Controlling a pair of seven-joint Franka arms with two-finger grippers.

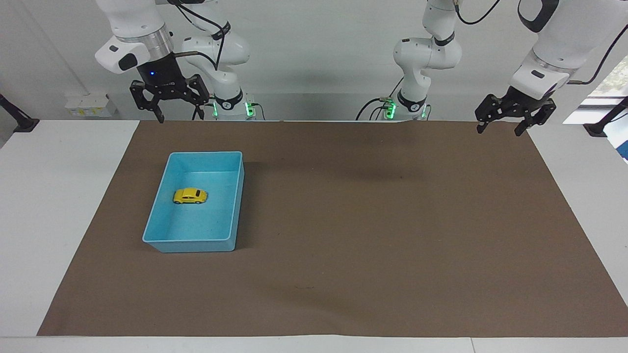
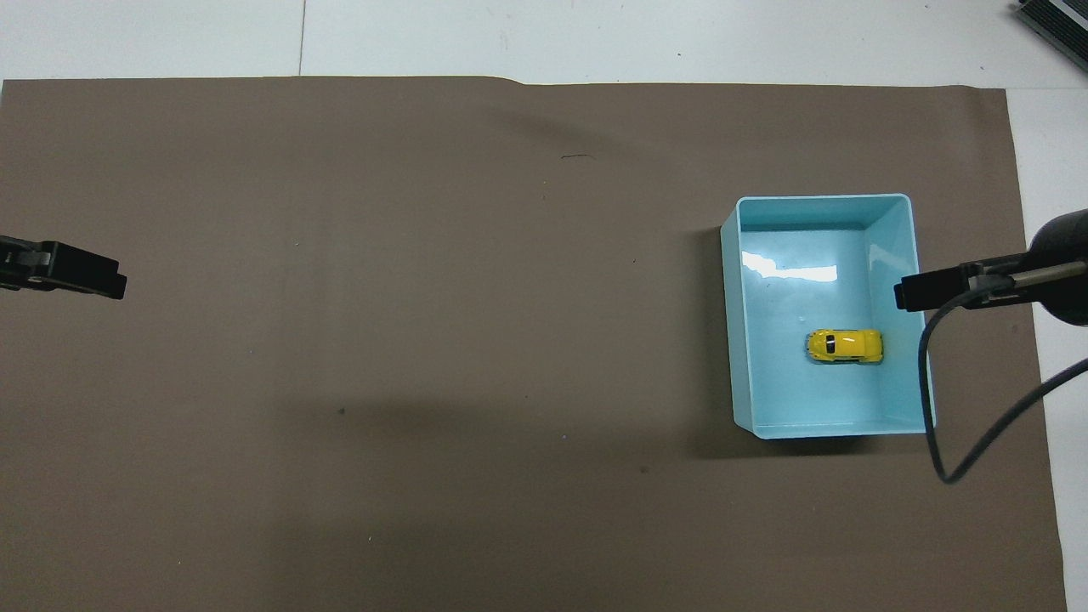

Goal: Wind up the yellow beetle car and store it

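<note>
While both arms' fingers hang open, empty — yellow beetle car (image 1: 190, 196) upright in bin (image 1: 236, 196), long axis crosswise.

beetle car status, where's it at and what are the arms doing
Both end effectors open, empty: right raised near its base, left waiting over mat's corner. Yellow beetle car in light blue bin. Nothing in the way.

The yellow beetle car (image 2: 844, 346) sits on its wheels inside the light blue bin (image 2: 736, 340), which rests on the brown mat (image 2: 425, 340) toward the right arm's end of the table. The right gripper (image 2: 922, 291) shows over the bin's outer rim. The left gripper (image 2: 81, 274) hangs over the mat's other end.
</note>
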